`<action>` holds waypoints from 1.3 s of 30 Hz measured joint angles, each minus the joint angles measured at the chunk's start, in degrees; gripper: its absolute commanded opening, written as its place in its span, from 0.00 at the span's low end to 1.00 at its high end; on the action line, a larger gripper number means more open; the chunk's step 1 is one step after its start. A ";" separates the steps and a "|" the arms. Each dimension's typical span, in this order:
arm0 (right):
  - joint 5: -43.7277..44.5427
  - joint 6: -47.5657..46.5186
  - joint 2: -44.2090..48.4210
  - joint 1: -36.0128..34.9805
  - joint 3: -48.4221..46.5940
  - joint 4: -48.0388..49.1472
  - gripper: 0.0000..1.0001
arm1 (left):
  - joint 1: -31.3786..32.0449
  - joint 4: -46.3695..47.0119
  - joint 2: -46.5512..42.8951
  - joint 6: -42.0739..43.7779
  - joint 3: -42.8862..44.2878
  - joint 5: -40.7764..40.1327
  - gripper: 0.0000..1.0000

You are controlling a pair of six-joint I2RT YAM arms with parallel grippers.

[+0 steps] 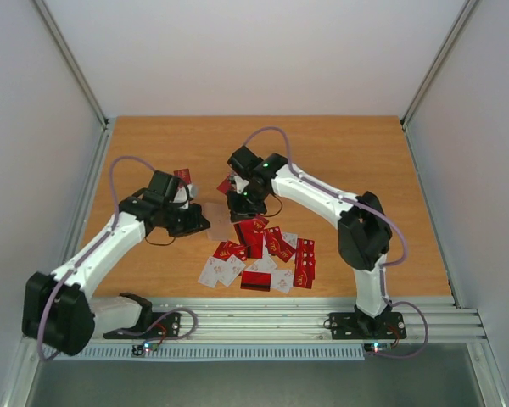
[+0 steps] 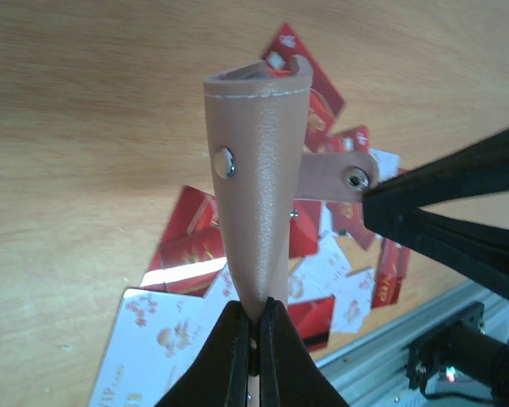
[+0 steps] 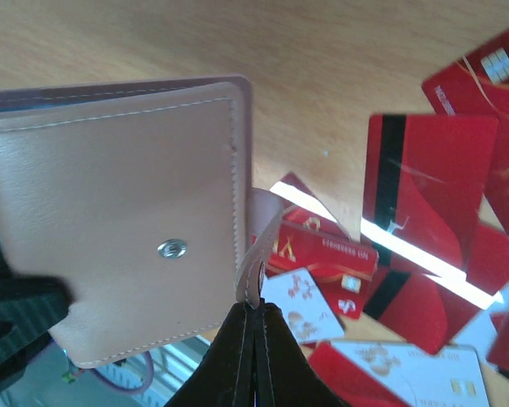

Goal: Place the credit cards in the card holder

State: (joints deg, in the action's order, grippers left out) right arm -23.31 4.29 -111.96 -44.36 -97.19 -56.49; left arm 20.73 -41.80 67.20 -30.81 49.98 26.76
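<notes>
1 card holder, tan, stitched, silver snaps; pinched at its edge by left gripper, at its strap by right gripper. Roughly 15 credit cards, red or white.

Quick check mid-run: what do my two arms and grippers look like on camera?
The left arm and right arm have white links, black joint housings and a lavender cable looped alongside. The left gripper and right gripper have black tapered fingers.
</notes>
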 measured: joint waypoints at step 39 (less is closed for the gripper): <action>-10.91 -0.09 -17.57 7.78 0.46 7.67 0.01 | 4.31 -5.73 23.69 10.51 12.37 -18.88 0.80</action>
State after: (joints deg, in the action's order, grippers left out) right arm -34.22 4.21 -129.54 -36.58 -96.73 -48.82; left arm 25.04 -47.53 90.89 -20.29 62.35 7.88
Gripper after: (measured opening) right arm 0.015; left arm 0.773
